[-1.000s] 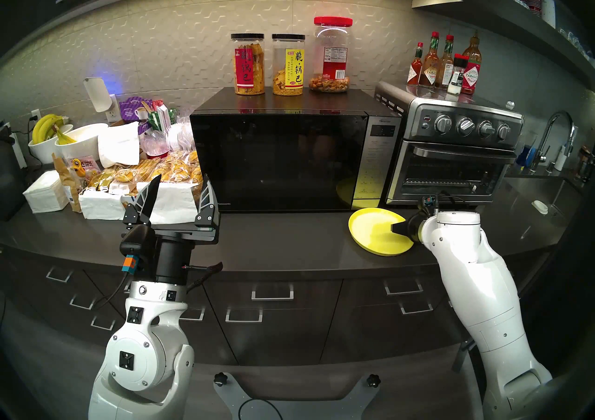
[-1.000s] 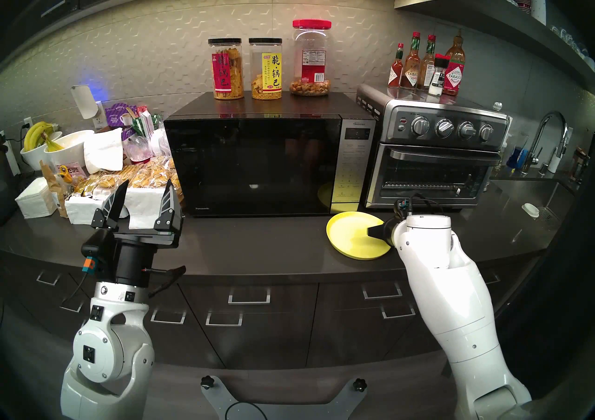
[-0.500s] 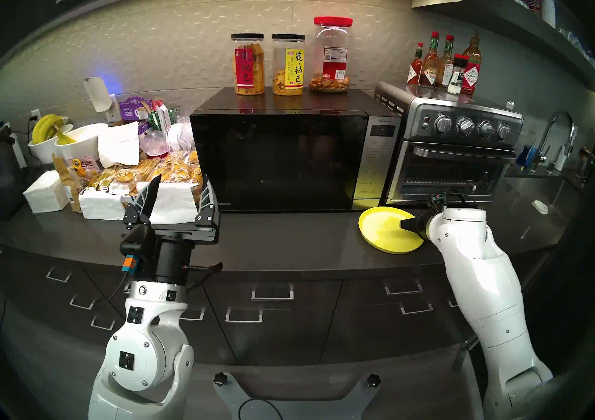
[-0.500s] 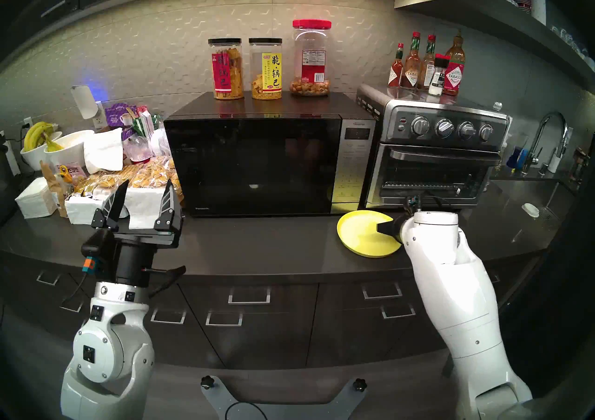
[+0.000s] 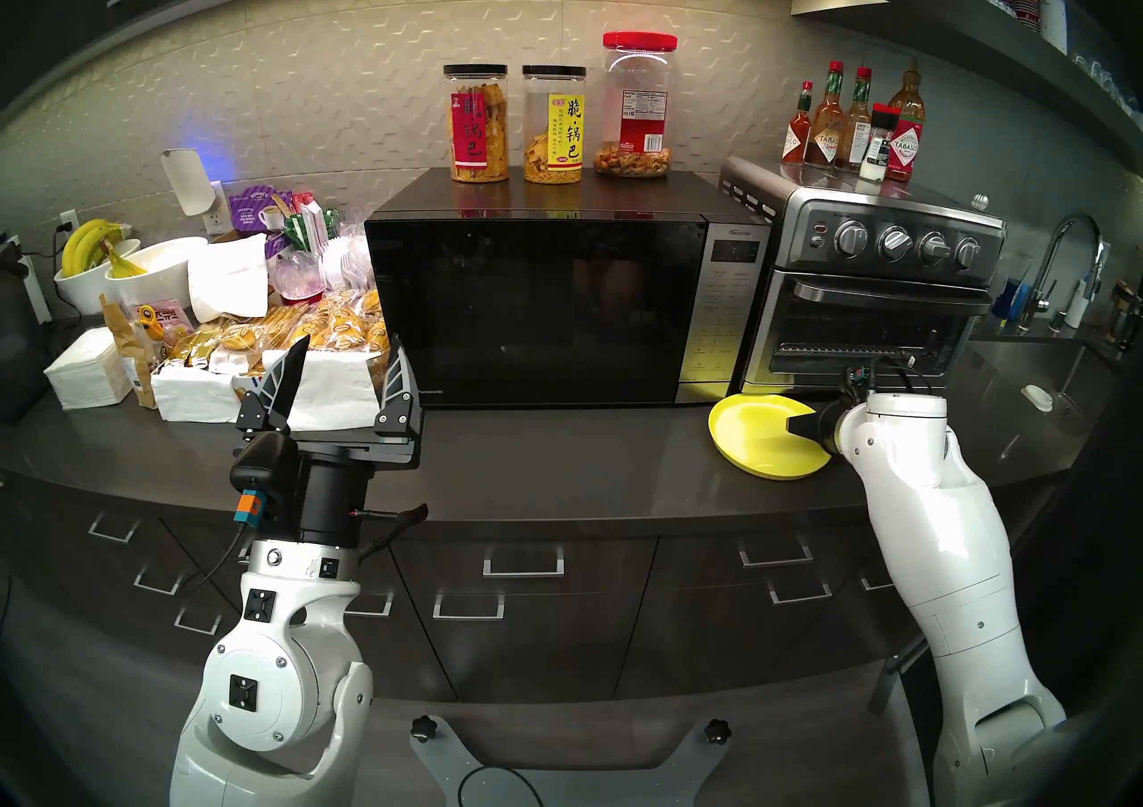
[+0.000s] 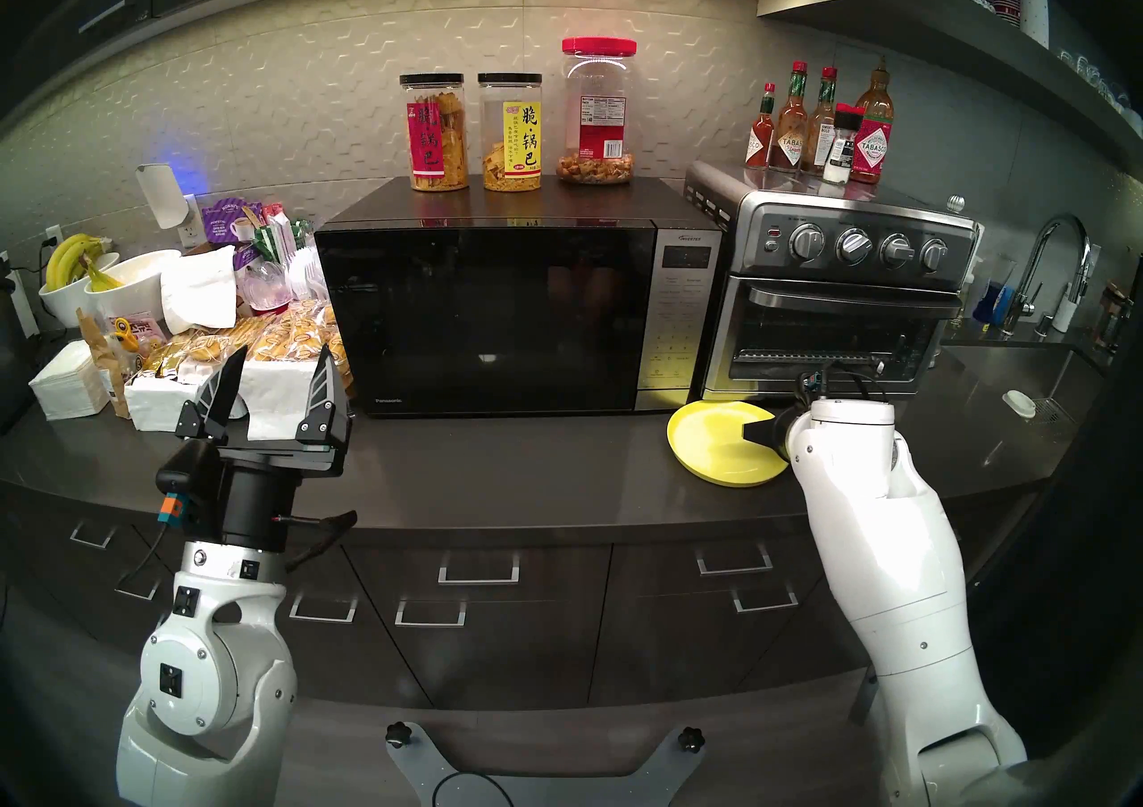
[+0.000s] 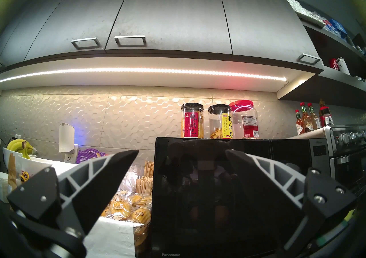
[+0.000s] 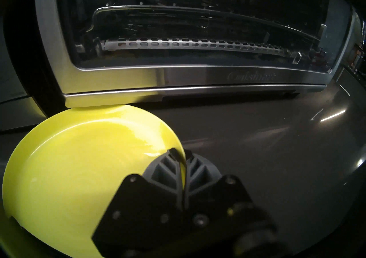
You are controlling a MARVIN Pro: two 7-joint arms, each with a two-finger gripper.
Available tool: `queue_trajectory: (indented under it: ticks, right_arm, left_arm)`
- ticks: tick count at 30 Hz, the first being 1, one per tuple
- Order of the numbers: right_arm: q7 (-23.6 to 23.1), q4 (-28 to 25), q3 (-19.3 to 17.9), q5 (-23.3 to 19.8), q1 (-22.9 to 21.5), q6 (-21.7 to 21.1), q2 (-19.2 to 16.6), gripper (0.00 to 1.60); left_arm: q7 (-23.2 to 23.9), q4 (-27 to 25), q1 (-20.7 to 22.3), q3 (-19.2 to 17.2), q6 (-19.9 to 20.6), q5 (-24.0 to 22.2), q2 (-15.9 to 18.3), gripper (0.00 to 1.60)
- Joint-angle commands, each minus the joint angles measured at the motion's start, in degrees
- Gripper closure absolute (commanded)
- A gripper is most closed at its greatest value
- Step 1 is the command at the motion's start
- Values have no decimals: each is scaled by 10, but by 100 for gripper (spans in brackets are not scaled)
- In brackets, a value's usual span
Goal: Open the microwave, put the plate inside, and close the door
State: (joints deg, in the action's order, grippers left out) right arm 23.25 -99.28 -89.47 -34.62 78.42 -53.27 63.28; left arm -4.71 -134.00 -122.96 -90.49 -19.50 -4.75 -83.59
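The black microwave (image 5: 532, 311) stands mid-counter with its glossy door (image 6: 482, 317) shut. My right gripper (image 5: 788, 427) (image 6: 745, 433) is shut on the right rim of the yellow plate (image 5: 754, 434) (image 6: 711, 444). The plate is low over the counter, by the toaster oven's lower left corner. In the right wrist view the fingers pinch the plate (image 8: 79, 162) at its rim, gripper (image 8: 181, 152). My left gripper (image 5: 349, 342) (image 6: 283, 351) is open and empty, pointing up in front of the microwave's lower left corner (image 7: 182, 150).
A steel toaster oven (image 5: 866, 304) stands right of the microwave, with sauce bottles (image 5: 853, 125) on top. Three jars (image 5: 553, 125) sit on the microwave. Snack packets (image 5: 321, 335), napkins and bowls of bananas (image 5: 93, 255) crowd the left counter. A sink (image 5: 1051, 366) lies far right.
My right arm has carried the plate to the right, from in front of the microwave's control panel to in front of the toaster oven's left corner. The left arm has not moved.
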Motion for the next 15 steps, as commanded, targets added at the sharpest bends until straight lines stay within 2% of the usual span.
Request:
queue_trajectory:
  ticks: [1, 2, 6, 12, 15]
  right_arm:
    - [-7, 3, 2, 0, -20, 11, 1, 153]
    - [-7, 5, 3, 1, -20, 12, 1, 134]
    - [-9, 11, 2, 4, -22, 13, 2, 120]
    - [-11, 16, 2, 8, -23, 14, 3, 124]
    - [-13, 17, 1, 9, -23, 15, 3, 119]
  left_arm:
    - [-1, -11, -1, -1, -1, 1, -1, 0]
    - [-1, -11, -1, -1, -1, 1, -1, 0]
    - [-1, -11, -1, -1, -1, 1, -1, 0]
    - [-1, -11, -1, -1, -1, 1, -1, 0]
    - [-1, -11, -1, -1, -1, 1, -1, 0]
